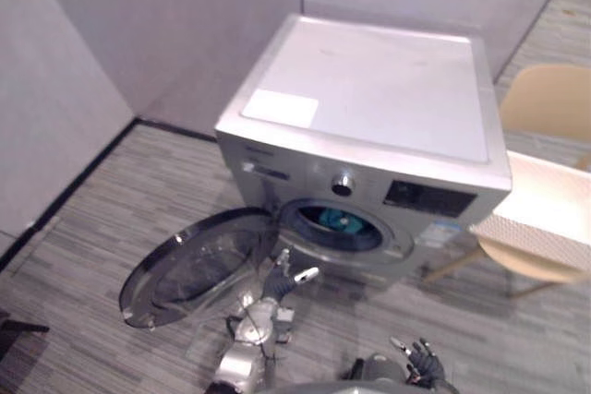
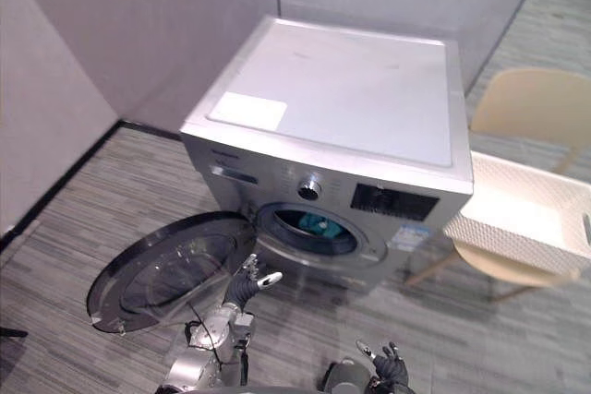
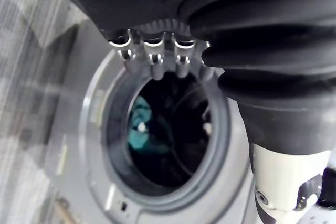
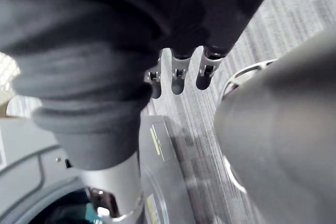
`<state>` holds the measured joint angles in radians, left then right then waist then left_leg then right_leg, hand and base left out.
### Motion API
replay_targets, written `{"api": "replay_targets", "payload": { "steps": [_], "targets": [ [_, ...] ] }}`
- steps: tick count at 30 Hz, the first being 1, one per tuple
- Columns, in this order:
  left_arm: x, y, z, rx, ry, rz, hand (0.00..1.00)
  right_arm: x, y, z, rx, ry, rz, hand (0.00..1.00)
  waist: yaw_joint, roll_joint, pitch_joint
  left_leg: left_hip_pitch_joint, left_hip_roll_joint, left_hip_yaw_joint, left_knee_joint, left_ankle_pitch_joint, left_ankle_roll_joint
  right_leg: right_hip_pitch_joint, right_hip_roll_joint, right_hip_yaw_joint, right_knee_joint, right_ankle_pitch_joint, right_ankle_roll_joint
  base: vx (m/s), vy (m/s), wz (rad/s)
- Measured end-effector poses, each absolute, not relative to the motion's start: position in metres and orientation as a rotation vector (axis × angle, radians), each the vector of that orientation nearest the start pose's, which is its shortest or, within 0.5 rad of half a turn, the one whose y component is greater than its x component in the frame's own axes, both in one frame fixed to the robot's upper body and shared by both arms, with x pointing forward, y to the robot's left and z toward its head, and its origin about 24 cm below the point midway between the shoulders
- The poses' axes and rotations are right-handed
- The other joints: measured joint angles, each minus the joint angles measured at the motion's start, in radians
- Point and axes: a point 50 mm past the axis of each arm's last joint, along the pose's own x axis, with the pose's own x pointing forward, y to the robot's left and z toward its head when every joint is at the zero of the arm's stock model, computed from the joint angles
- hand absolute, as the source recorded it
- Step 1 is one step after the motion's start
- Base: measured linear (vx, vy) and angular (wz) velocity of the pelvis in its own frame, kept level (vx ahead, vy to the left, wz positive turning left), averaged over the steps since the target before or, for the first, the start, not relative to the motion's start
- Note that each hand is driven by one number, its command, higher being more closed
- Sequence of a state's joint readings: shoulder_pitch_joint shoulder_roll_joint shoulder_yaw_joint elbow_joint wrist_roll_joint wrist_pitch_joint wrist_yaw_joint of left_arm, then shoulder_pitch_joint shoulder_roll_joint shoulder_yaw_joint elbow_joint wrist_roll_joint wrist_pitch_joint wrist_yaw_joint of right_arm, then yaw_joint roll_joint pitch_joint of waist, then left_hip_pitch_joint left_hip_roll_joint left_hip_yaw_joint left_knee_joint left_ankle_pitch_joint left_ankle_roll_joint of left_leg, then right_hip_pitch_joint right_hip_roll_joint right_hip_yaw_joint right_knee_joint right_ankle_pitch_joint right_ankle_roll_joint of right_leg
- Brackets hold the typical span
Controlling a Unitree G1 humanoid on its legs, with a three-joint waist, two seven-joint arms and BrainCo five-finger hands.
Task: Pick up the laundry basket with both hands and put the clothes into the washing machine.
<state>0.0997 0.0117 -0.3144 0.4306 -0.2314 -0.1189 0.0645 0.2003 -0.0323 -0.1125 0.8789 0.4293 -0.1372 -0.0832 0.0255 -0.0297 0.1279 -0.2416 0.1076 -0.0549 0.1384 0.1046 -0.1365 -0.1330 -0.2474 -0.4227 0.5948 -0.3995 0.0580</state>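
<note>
a silver washing machine (image 1: 369,89) stands in a corner of grey walls, its round door (image 1: 194,265) swung wide open to the robot's left and hanging low over the striped grey floor (image 1: 111,228). inside the dark drum lies a bundle of teal clothes (image 1: 340,220) (also seen through the opening in the left wrist view, toward one side of the drum). the robot's left hand (image 1: 282,281) is raised just in front of the drum opening, between the door and the machine's front. its fingers are loosely extended and hold nothing. the right hand (image 1: 420,359) is low and nearer the robot, well apart from the machine, fingers spread and empty. to the robot's right, beside the machine, the white laundry basket (image 2: 526,219) rests on the seat of a beige chair (image 2: 536,103), one end near the machine's front corner. neither hand touches the basket. a pale rectangular label (image 1: 280,108) lies flat on the machine's lid near the front left corner, and a round dial (image 1: 343,184) sits on the control panel above the drum opening.
</note>
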Motion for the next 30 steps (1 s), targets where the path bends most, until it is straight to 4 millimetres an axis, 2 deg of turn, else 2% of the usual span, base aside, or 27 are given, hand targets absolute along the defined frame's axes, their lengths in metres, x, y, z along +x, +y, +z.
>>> {"api": "replay_targets", "payload": {
  "steps": [2,4,5,6,7,8,9,10,12,13,14,15,17,18,20,22,25,27,30],
  "targets": [
    [0.195,0.093,-0.067,-0.165,0.444,-0.144,0.00,0.092,-0.197,-0.150,0.352,0.893,-0.508,0.00,0.018,0.016,-0.009,0.004,0.000,-0.002,0.001,0.005,-0.001,0.009,0.002,-0.012,-0.005,0.000,0.000,0.08,-0.057,0.28],
    [0.193,0.092,-0.062,-0.194,0.427,-0.132,0.00,0.097,-0.204,-0.153,0.356,0.916,-0.540,0.00,0.011,0.031,-0.026,-0.044,-0.018,-0.004,0.018,0.080,0.043,0.040,0.016,-0.073,-0.037,0.014,-0.022,0.05,-0.077,0.88],
    [0.194,0.094,-0.055,-0.229,0.397,-0.112,0.00,0.097,-0.205,-0.156,0.375,0.947,-0.570,0.00,-0.009,0.026,-0.029,-0.035,-0.031,0.008,-0.050,0.170,0.076,0.091,-0.005,-0.166,-0.129,0.056,-0.031,0.00,-0.003,1.68],
    [0.199,0.096,-0.046,-0.287,0.354,-0.087,0.00,0.101,-0.208,-0.157,0.374,0.964,-0.584,0.00,-0.005,0.019,-0.009,-0.076,-0.030,0.123,0.205,0.041,0.143,0.156,-0.010,-0.241,-0.199,0.097,-0.031,-0.03,-0.011,1.43],
    [0.200,0.102,-0.037,-0.337,0.312,-0.039,0.00,0.112,-0.211,-0.154,0.360,0.945,-0.582,0.00,0.036,0.022,-0.010,-0.071,0.008,0.176,0.382,-0.061,0.164,0.189,-0.010,-0.248,-0.215,0.113,-0.038,0.00,-0.025,0.83],
    [0.200,0.106,-0.034,-0.352,0.297,-0.025,0.00,0.115,-0.213,-0.153,0.353,0.938,-0.581,0.00,0.044,0.023,-0.013,-0.069,0.027,0.176,0.439,-0.093,0.158,0.200,-0.009,-0.257,-0.215,0.114,-0.039,-0.02,0.005,0.30],
    [0.202,0.111,-0.029,-0.366,0.272,-0.011,0.00,0.122,-0.216,-0.151,0.329,0.923,-0.565,0.00,0.046,0.047,-0.035,-0.057,0.065,0.168,0.519,-0.136,0.142,0.218,-0.009,-0.284,-0.218,0.114,-0.039,-0.01,0.080,0.39],
    [0.203,0.115,-0.025,-0.375,0.252,0.003,0.00,0.127,-0.218,-0.149,0.317,0.911,-0.554,0.00,0.044,0.059,-0.046,-0.040,0.094,0.168,0.544,-0.140,0.147,0.225,-0.013,-0.299,-0.222,0.116,-0.035,-0.03,0.151,0.56],
    [0.209,0.119,-0.015,-0.390,0.200,0.010,0.00,0.131,-0.216,-0.148,0.313,0.905,-0.537,0.00,0.038,0.062,-0.051,0.004,0.147,0.170,0.499,-0.137,0.142,0.252,-0.030,-0.332,-0.247,0.135,-0.005,0.02,0.175,0.58],
    [0.210,0.117,-0.009,-0.412,0.172,0.007,0.00,0.130,-0.215,-0.149,0.313,0.911,-0.533,0.00,0.031,0.063,-0.060,0.028,0.170,0.169,0.413,-0.125,0.124,0.248,-0.049,-0.356,-0.248,0.150,0.010,0.09,0.267,0.73],
    [0.211,0.116,-0.005,-0.425,0.156,0.006,0.00,0.125,-0.214,-0.150,0.308,0.927,-0.534,0.00,0.022,0.069,-0.072,0.050,0.177,0.167,0.309,-0.082,0.077,0.245,-0.059,-0.378,-0.248,0.162,0.027,0.13,0.374,0.97],
    [0.212,0.114,-0.001,-0.441,0.140,0.006,0.00,0.119,-0.215,-0.152,0.311,0.942,-0.540,0.00,0.013,0.081,-0.093,0.095,0.152,0.168,0.173,-0.081,0.002,0.241,-0.073,-0.406,-0.251,0.185,0.047,0.12,0.334,0.85],
    [0.215,0.116,0.009,-0.442,0.091,-0.004,0.00,0.122,-0.209,-0.152,0.305,0.944,-0.509,0.00,-0.013,0.091,-0.119,0.153,0.116,0.186,-0.025,-0.072,-0.023,0.247,-0.076,-0.450,-0.304,0.247,0.048,0.12,0.338,0.91],
    [0.218,0.118,0.019,-0.432,0.044,-0.015,0.00,0.125,-0.199,-0.153,0.312,0.945,-0.473,0.00,-0.009,0.077,-0.122,0.180,0.092,0.191,-0.103,-0.070,-0.022,0.252,-0.084,-0.463,-0.328,0.269,0.062,0.12,0.393,0.72],
    [0.221,0.133,0.030,-0.392,-0.016,0.008,0.00,0.134,-0.179,-0.152,0.329,0.942,-0.401,0.00,-0.004,0.040,-0.124,0.187,0.050,0.196,-0.117,-0.055,-0.002,0.257,-0.111,-0.451,-0.356,0.316,0.055,0.06,0.294,0.23],
    [0.222,0.147,0.045,-0.375,-0.089,0.054,0.00,0.143,-0.169,-0.150,0.310,0.930,-0.337,0.00,-0.002,0.037,-0.125,0.206,0.036,0.205,-0.117,-0.055,-0.001,0.272,-0.112,-0.421,-0.386,0.355,0.034,0.02,0.144,-0.05],
    [0.222,0.158,0.070,-0.375,-0.232,0.095,0.00,0.148,-0.162,-0.149,0.286,0.922,-0.274,0.00,0.016,0.038,-0.125,0.211,0.030,0.230,-0.123,-0.055,0.001,0.264,-0.110,-0.373,-0.418,0.359,0.036,-0.04,0.056,-0.22],
    [0.221,0.171,0.073,-0.350,-0.266,0.151,0.00,0.140,-0.164,-0.151,0.254,0.942,-0.254,0.00,0.017,0.060,-0.132,0.215,0.033,0.258,-0.149,-0.041,0.019,0.244,-0.091,-0.333,-0.441,0.359,0.042,-0.10,-0.014,-0.35],
    [0.220,0.186,0.069,-0.290,-0.264,0.223,0.00,0.127,-0.173,-0.155,0.207,0.971,-0.228,0.00,0.014,0.069,-0.136,0.221,0.038,0.284,-0.206,-0.008,0.021,0.212,-0.074,-0.286,-0.463,0.362,0.071,-0.09,-0.035,-0.33]
  ]
}}
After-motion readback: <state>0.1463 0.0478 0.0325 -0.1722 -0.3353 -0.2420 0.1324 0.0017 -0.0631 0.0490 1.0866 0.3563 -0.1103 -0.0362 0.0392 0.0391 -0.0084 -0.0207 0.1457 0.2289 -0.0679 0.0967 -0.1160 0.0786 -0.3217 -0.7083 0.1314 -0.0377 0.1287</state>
